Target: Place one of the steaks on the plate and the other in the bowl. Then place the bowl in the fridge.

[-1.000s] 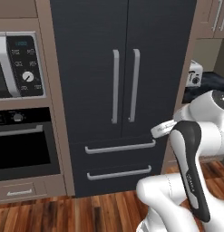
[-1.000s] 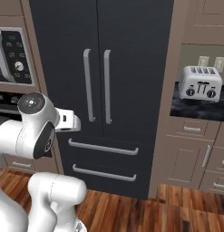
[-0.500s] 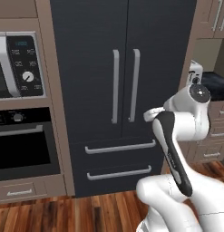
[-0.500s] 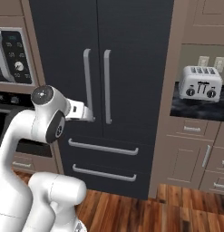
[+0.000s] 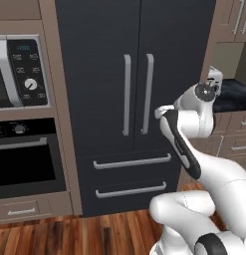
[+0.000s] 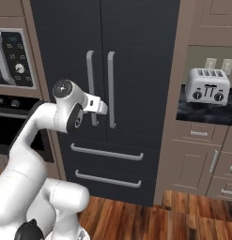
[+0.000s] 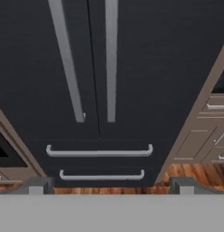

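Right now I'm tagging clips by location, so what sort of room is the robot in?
A home kitchen, by the look of it: a tall dark charcoal fridge with long silver handles, a built-in black oven beneath a microwave, and a silver four-slot toaster on a dark counter.

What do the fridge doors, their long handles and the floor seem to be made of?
The fridge doors look like dark, matt charcoal metal, though paint is possible. The handles look like brushed silver metal, pale with a soft sheen. The floor looks like polished reddish-brown wood, with visible planks.
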Motion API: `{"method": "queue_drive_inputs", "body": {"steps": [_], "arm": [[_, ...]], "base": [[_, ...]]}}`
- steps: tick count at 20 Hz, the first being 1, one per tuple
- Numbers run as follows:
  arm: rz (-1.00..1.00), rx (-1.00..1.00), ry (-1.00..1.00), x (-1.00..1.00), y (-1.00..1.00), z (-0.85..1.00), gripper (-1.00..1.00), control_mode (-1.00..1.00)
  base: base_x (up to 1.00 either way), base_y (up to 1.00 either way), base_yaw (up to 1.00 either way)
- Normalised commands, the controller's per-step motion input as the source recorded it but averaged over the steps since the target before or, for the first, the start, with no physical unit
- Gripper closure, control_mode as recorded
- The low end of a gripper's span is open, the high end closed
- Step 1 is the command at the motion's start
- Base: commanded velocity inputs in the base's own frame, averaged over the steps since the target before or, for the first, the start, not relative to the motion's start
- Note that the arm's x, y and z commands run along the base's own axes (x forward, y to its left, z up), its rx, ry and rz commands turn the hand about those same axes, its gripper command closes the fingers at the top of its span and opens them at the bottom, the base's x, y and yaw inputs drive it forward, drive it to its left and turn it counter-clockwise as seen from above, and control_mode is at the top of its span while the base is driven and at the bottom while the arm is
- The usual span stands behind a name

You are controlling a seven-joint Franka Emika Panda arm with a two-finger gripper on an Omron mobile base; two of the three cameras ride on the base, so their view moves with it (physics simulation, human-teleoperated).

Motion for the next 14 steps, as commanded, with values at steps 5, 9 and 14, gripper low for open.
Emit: {"method": "queue_drive_inputs", "body": {"steps": [5, 9, 14], "arm": [[0.0, 0.0, -0.02, 0.83, 0.0, 0.0, -1.0, -1.0], [0.0, 0.0, -0.05, 0.85, -0.02, 0.0, -1.0, -1.0], [0.0, 0.0, -0.06, 0.71, 0.0, 0.0, -1.0, -1.0]], "base": [[0.0, 0.0, 0.0], [0.0, 0.0, 0.0], [0.0, 0.0, 0.0]]}}
